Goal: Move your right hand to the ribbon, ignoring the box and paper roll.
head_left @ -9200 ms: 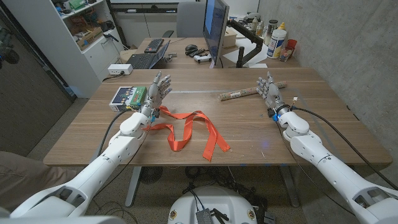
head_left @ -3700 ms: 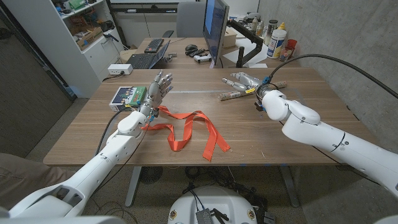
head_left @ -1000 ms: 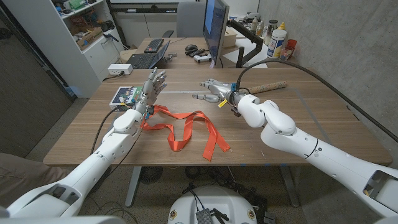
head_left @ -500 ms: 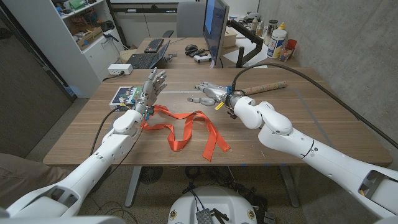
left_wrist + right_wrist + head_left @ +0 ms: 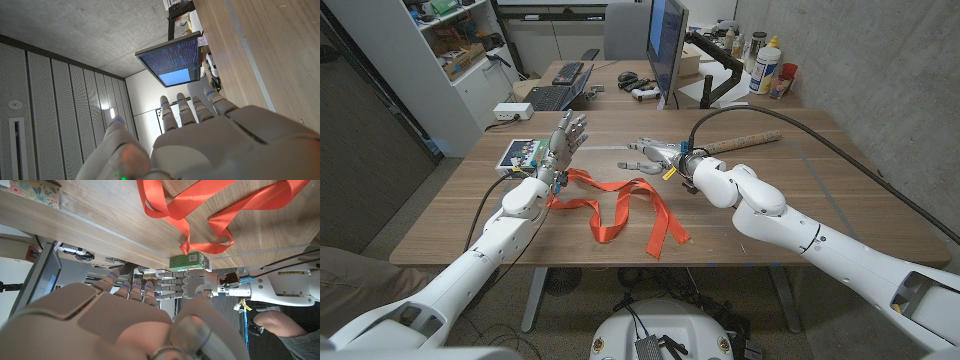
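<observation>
Orange-red ribbon [image 5: 625, 206], loosely looped flat on table [image 5: 740, 215].

You will find no text, label, brand or number here that can be read. The monitor [image 5: 667, 45] behind the counter [image 5: 740, 215] shows rows of light text on a blue screen, too small to make out. The box [image 5: 524, 154], just beside the ribbon [image 5: 620, 205], has a printed patterned face, but any writing on it is blurred. Bottles [image 5: 766, 64] beside the monitor carry labels, also illegible.
</observation>
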